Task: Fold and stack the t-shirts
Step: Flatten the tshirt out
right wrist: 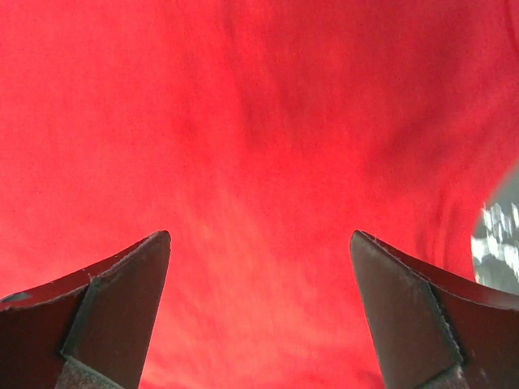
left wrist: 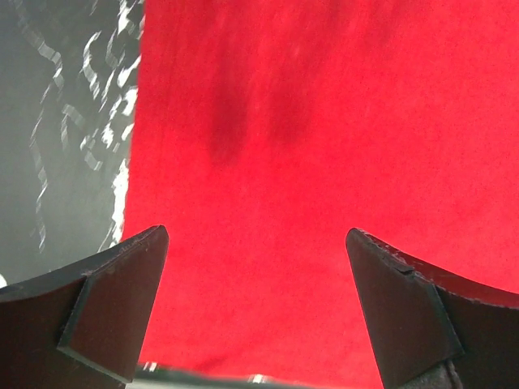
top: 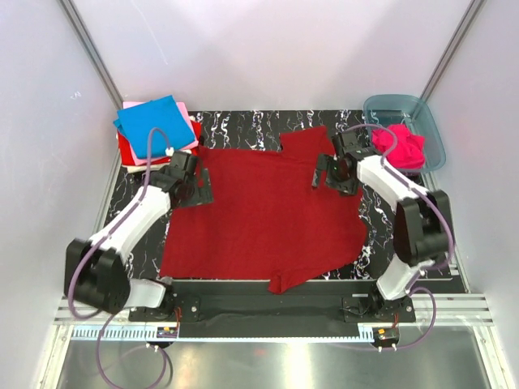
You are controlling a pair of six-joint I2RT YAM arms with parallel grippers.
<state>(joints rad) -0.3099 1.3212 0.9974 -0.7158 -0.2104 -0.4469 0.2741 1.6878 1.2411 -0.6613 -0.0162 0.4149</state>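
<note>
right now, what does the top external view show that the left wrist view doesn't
Only the top external view shows the folded stack, the tub holding a hot pink shirt, and the right tool. Only the left wrist view shows up close that the left tool is open and empty. Both show the dark red shirt spread on the marbled table.

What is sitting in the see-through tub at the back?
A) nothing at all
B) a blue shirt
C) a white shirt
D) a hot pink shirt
D: a crumpled hot pink shirt lies inside the tub, while the blue shirt is outside it, in the other back corner.
</note>
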